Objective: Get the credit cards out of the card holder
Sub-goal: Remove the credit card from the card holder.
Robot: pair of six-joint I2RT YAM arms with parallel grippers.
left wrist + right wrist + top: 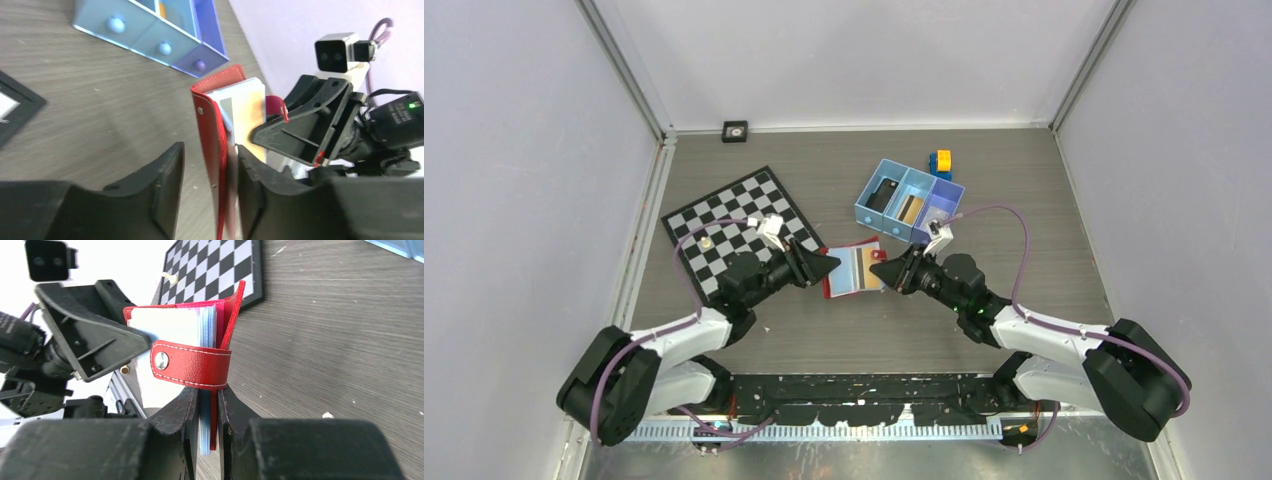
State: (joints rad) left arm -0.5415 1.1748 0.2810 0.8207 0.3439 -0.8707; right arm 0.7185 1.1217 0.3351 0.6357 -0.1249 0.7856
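Note:
The red card holder [852, 270] is held open above the table between both grippers. Credit cards show inside it, a greyish one [229, 107] and an orange-gold one [254, 112]. My left gripper [826, 265] stands open at the holder's left side. The red cover [210, 150] passes between its jaws, close to the right finger [250, 185], with a gap to the left finger [165, 185]. My right gripper [207, 392] is shut on the holder's right edge, pinching red cover and pale blue lining [206, 340]. The snap tab [190, 365] wraps just above its fingertips.
A blue three-compartment tray [871, 200] sits behind the holder at centre right, with a yellow and blue block [940, 162] beyond it. A chessboard [739, 225] lies at the left under the left arm. A small black square object [735, 130] sits at the back wall.

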